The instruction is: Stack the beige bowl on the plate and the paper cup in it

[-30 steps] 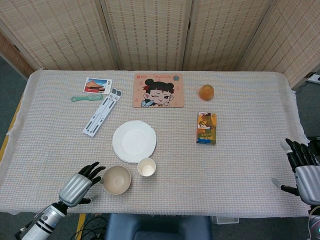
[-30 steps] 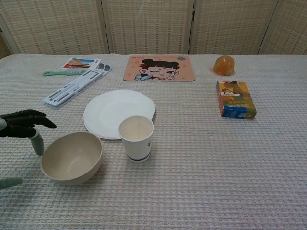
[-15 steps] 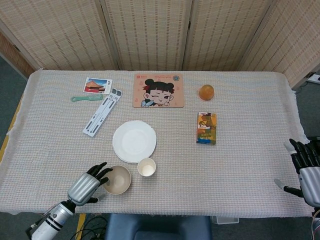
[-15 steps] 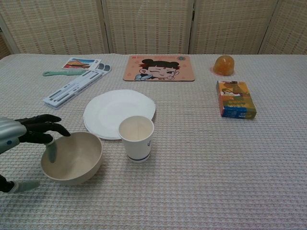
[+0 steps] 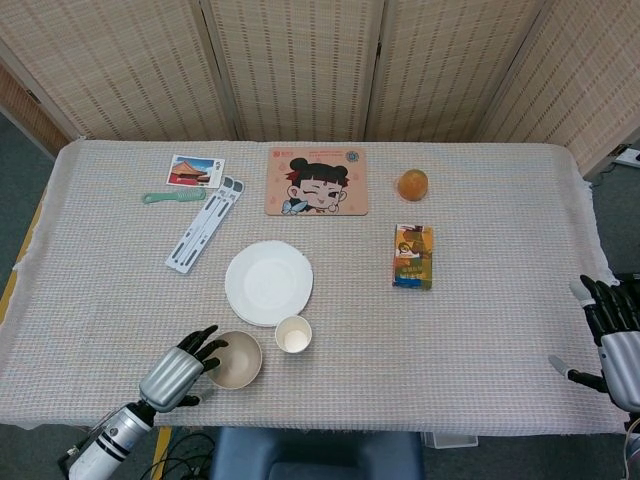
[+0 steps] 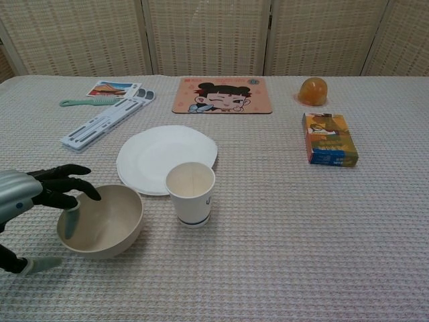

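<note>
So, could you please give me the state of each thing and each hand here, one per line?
beige bowl: upright, empty, on the cloth, not yet on the plate
paper cup: upright, empty, beside the bowl
plate: bare
left hand: fingers over the bowl's near rim, grip not clear
right hand: open, holds nothing

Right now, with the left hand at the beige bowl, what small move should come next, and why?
Probably close the left hand on the near-left rim of the beige bowl. Its fingers reach over that rim and the thumb sits outside, below, but no firm grip shows. The plate lies bare just behind, and the paper cup stands apart to the right.
</note>
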